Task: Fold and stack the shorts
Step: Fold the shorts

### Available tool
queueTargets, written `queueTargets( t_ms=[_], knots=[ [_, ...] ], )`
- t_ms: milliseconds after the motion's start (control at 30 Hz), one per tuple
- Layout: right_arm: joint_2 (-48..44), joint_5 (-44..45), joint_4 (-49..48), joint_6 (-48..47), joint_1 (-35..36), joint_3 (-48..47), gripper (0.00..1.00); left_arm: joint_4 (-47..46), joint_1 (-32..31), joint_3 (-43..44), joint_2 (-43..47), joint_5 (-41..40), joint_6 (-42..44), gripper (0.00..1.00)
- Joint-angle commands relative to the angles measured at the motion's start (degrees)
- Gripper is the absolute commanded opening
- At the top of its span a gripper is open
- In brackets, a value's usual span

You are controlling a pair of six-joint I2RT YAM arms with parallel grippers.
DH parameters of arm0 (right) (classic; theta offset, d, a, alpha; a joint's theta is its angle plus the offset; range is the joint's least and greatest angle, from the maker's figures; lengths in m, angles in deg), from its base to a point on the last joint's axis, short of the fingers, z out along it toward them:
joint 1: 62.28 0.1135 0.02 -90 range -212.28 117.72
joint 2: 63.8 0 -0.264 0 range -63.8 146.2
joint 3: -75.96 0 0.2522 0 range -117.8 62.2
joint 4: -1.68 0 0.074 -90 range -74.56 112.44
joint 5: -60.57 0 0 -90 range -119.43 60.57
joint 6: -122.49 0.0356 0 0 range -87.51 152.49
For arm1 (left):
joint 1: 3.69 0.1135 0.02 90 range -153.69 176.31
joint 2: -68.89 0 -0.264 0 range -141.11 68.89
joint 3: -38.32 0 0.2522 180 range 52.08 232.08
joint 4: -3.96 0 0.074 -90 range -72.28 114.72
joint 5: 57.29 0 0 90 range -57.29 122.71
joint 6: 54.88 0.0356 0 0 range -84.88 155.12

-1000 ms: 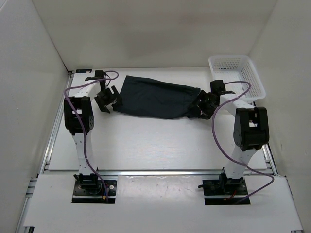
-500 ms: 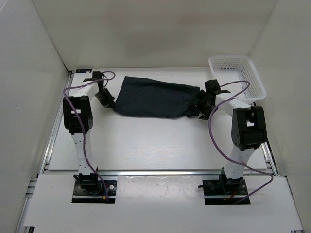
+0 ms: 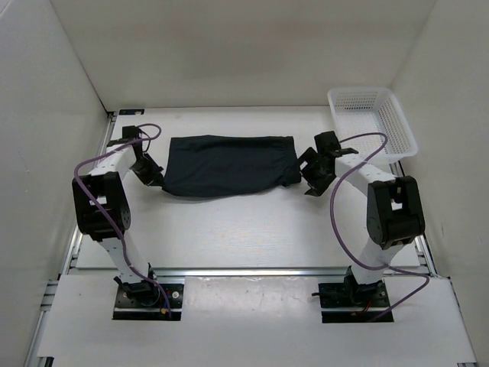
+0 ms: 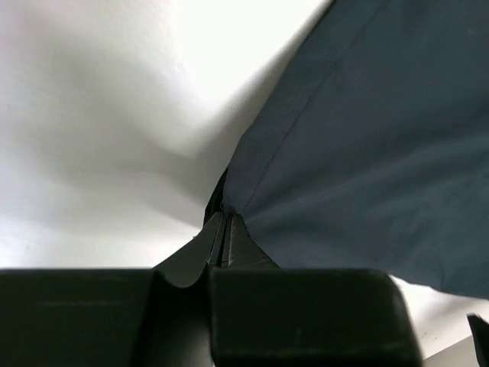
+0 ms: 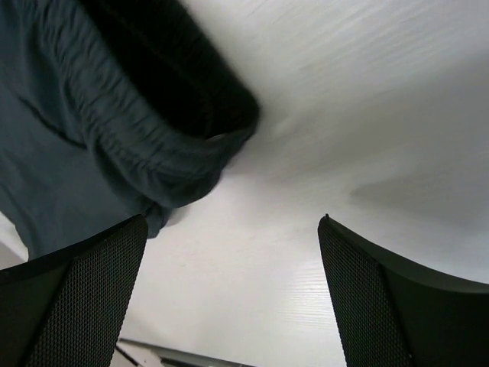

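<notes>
The left claw (image 4: 225, 223) is pinched together on the left edge of the shorts (image 3: 229, 164). The right claw (image 5: 233, 229) stands wide apart, gripping nothing, just beside their gathered waistband (image 5: 164, 153). The shorts lie spread flat across the far middle of the worktop (image 3: 229, 229). A white basket (image 3: 406, 131) sits in the far right corner.

- Top view: bright, even light from overhead; white walls (image 3: 229, 53) and desk (image 3: 252, 222) close to washing out, no hard glare
- Only faint, soft shadows under the arms (image 3: 107, 206); focus sharp edge to edge
- Shorts (image 3: 229, 164) read as a flat, near-black patch with little fold detail
- Left wrist view: broad grey shadow on the desk beside the cloth; left claw (image 4: 225, 225) dark and blurred, seam fairly sharp
- Right wrist view: desk smeared into streaks; right claw (image 5: 233, 229) pads (image 5: 84, 298) crisp, mesh grain showing; waist opening sunk in deep shadow
</notes>
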Motion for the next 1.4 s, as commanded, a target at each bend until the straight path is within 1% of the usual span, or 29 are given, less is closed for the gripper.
queueTargets(
  t_ms=[0,67,100,233,367,400,467,567,600,667,700,767,800,933,1033,1100,1300,1333,1367],
  knots=[
    [2.0,-4.4,-6.3,3.7,3.6,-0.4,0.96,-1.3,-0.3,-1.8,4.6,-0.9,0.6,0.10],
    [2.0,-4.4,-8.7,4.5,4.1,0.3,0.96,-1.3,-0.3,-2.4,5.1,-0.9,1.1,0.10],
    [2.0,-4.4,-11.9,4.5,4.1,0.3,0.96,-1.3,-0.3,-2.4,5.1,-1.4,1.1,0.10],
    [4.6,-2.6,-13.9,5.7,4.1,0.3,0.96,-1.3,0.2,-2.4,5.6,-1.4,1.6,0.10],
    [6.0,0.6,-16.1,6.2,4.1,0.3,0.89,-1.3,0.2,-2.4,5.6,-0.9,2.1,0.10],
    [6.8,1.9,-16.1,6.2,4.1,0.3,0.83,-1.3,0.2,-2.4,5.0,-0.9,2.1,0.10],
    [8.1,2.7,-14.5,6.2,4.1,-0.4,0.78,-1.3,0.8,-2.9,5.0,-0.9,2.1,0.10],
    [8.8,4.9,-15.1,6.2,4.1,0.3,0.65,-1.3,1.3,-2.9,4.5,-0.2,2.1,0.10],
    [8.8,5.6,-15.1,5.6,4.1,0.3,0.53,-1.3,2.1,-2.9,4.5,0.3,2.1,0.10],
    [9.4,6.1,-13.2,4.1,4.1,0.3,0.36,-1.3,2.8,-2.9,4.0,1.0,2.1,0.10],
    [9.4,7.6,-12.5,4.1,4.1,-0.2,0.19,-1.3,2.8,-2.9,3.4,1.0,2.1,0.10],
    [9.4,8.3,-11.8,2.5,4.1,-0.2,0.04,-1.3,3.3,-2.9,3.4,1.0,2.7,0.10],
    [9.4,8.3,-10.9,2.5,4.1,-0.2,0.00,-1.3,3.3,-2.9,3.4,1.0,2.7,0.10],
    [6.4,8.9,-7.2,0.9,4.6,1.0,0.00,-1.3,3.3,-2.9,4.6,1.6,2.7,0.10],
    [2.4,10.8,-2.6,0.1,4.6,3.3,0.00,-1.3,3.3,-5.3,6.6,1.6,2.7,0.10],
    [-0.3,11.4,-0.4,-0.5,5.2,7.7,0.00,-1.3,3.3,-6.9,8.6,1.6,2.7,0.10],
    [-14.4,11.9,0.9,-0.5,5.9,23.3,0.00,-1.3,3.3,-15.3,13.6,1.6,3.8,0.10],
    [-16.2,11.9,2.3,-0.5,6.4,24.8,0.03,-1.3,3.3,-17.1,15.4,1.6,3.8,0.10],
    [-18.0,11.9,2.3,-0.5,6.4,27.3,0.16,-1.3,3.3,-17.9,16.3,1.6,3.8,0.10]
  ],
)
